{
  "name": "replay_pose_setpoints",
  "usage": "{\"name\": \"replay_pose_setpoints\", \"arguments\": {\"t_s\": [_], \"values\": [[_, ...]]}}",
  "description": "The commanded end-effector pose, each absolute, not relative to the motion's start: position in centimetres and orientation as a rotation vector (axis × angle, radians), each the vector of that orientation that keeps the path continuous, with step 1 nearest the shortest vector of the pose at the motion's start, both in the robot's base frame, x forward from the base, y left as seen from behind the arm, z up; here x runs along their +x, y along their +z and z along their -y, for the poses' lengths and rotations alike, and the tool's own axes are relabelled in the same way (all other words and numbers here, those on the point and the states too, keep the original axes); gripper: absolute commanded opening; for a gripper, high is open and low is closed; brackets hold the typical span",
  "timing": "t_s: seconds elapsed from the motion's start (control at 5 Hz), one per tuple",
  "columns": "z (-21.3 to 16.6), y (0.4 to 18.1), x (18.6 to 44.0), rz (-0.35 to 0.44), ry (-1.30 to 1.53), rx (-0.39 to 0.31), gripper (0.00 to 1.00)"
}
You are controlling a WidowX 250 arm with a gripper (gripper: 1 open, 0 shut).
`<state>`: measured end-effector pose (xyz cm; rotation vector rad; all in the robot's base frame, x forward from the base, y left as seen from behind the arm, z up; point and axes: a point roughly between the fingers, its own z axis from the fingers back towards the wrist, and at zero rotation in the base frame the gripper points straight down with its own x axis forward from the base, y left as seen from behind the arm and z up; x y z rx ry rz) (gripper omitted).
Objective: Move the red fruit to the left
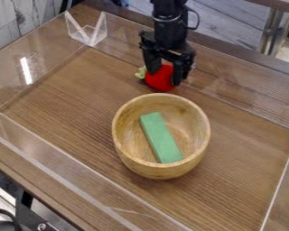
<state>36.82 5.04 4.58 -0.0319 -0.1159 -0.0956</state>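
The red fruit [159, 78] is a small ball with a green leafy bit on its left, lying on the wooden table just behind the bowl. My black gripper [166, 65] points straight down over it, open, with its fingers standing on either side of the fruit's upper part. The fingers hide parts of the sides of the fruit. Whether they touch it I cannot tell.
A wooden bowl [125, 144] holding a green rectangular block [159, 137] sits in front of the fruit. Clear plastic walls [26, 68] border the table on the left and front. A clear stand [84, 31] is at the back left.
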Motion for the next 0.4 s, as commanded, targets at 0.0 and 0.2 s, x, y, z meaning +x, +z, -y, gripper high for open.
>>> {"name": "replay_pose_setpoints", "arguments": {"t_s": [0.0,0.2], "values": [[-5.04,6.71,37.43,0.173,-0.049,-0.019,1.00],[-4.58,7.36,37.17,0.178,-0.002,-0.022,1.00]]}}
